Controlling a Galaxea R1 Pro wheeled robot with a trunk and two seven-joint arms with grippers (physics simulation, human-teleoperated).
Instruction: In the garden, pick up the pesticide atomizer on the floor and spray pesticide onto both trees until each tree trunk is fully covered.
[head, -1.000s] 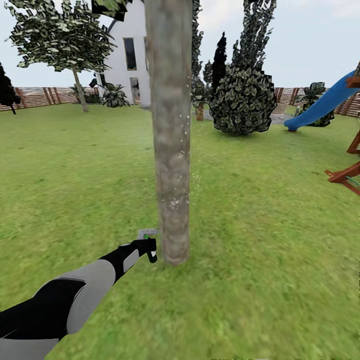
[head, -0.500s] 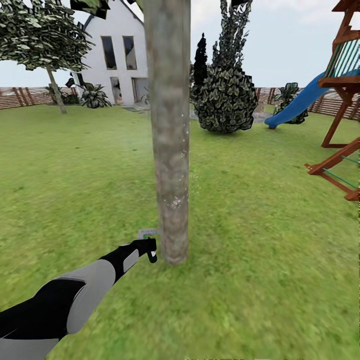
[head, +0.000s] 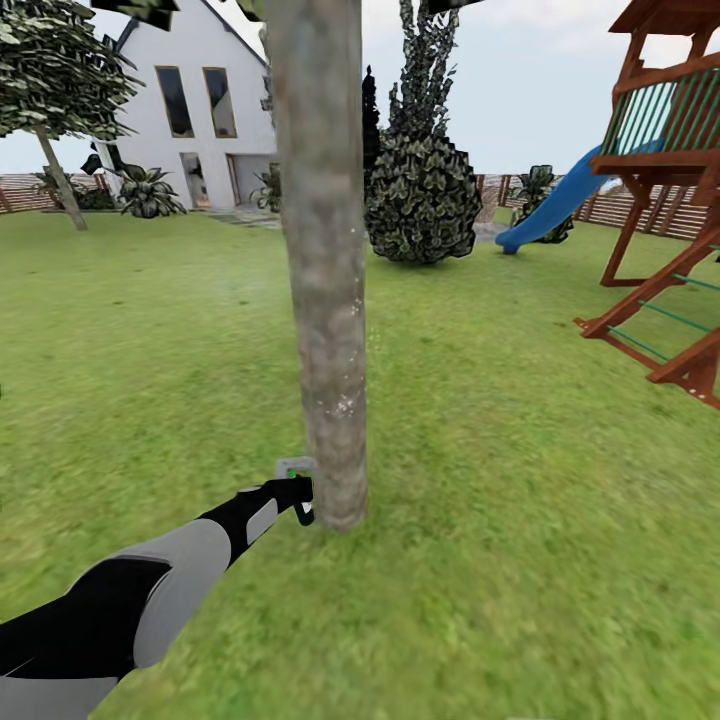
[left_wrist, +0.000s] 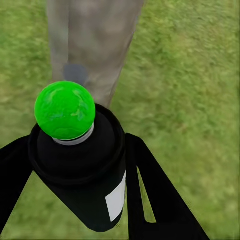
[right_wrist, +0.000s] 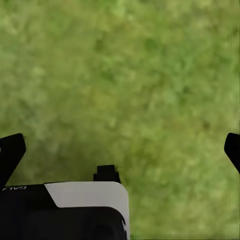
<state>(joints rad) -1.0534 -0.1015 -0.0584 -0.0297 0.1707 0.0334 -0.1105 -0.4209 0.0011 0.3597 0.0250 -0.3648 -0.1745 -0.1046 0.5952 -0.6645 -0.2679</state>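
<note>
A pale mottled tree trunk (head: 325, 270) rises from the lawn straight ahead, with a few white specks on its bark. My left gripper (head: 300, 497) reaches out low beside the trunk's base, shut on the pesticide atomizer (head: 295, 467). In the left wrist view the atomizer (left_wrist: 80, 165) is a dark bottle with a white label and a green ball on top, held between the black fingers (left_wrist: 155, 200), facing the trunk (left_wrist: 92, 45) at close range. A second tree (head: 58, 175) stands far off at the left by the fence. My right gripper (right_wrist: 121, 150) hangs open over bare grass.
A red-brown wooden playset (head: 670, 200) with a blue slide (head: 550, 212) stands at the right. A dark round bush (head: 422, 200) and a white house (head: 195, 110) lie behind the trunk. A slatted fence (head: 25, 190) rings the lawn, which is open grass on both sides.
The background has slid left, so the camera has turned right; the playset has come further into view. My left arm and the atomizer keep their place beside the trunk.
</note>
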